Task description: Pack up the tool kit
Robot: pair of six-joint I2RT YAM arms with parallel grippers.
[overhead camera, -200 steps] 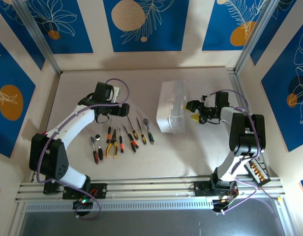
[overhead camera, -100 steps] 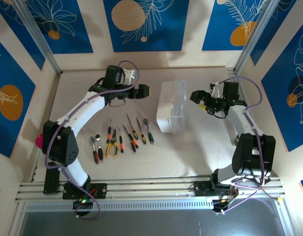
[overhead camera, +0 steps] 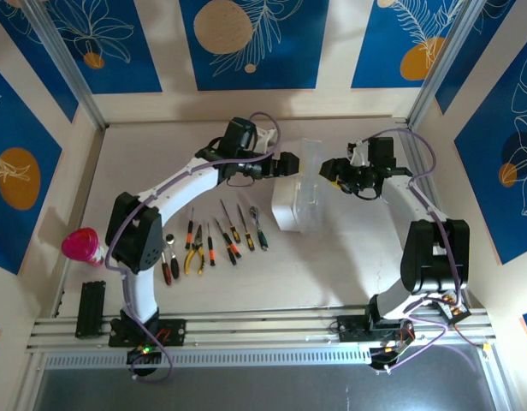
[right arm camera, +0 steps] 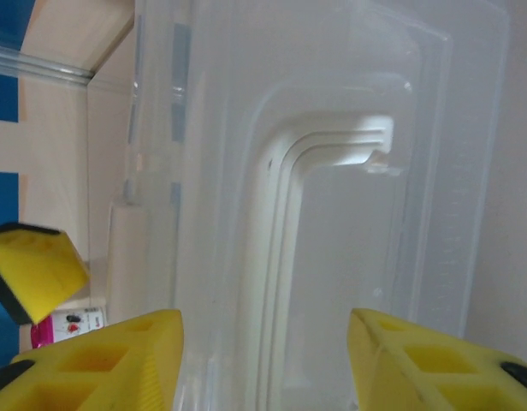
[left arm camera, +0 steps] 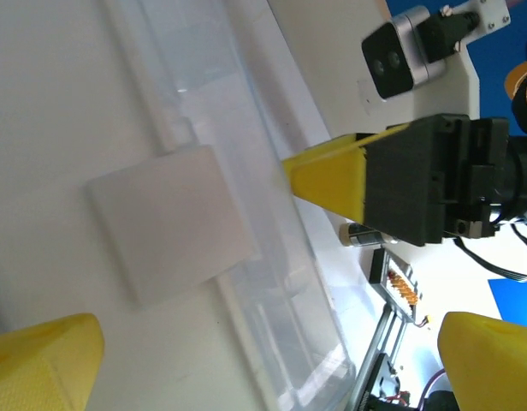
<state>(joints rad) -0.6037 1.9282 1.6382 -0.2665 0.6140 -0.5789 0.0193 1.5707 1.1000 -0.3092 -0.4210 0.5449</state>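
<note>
I see the clear box [overhead camera: 287, 205] in the middle of the frame, with my left gripper [overhead camera: 291, 164] and right gripper [overhead camera: 327, 169] on each side. The tools [overhead camera: 214, 242] lie in a row lower left of it.

a robotics lab cell: aluminium mounting rails [overhead camera: 263, 326], pale table [overhead camera: 332, 274], blue printed wall panels [overhead camera: 289, 60].

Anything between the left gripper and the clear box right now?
Nothing visible. The left gripper, open, sits right at the left side of the clear plastic box with no object between them. The right gripper is at the box's opposite side, out of that path. The hand tools lie nearer the bases.
</note>
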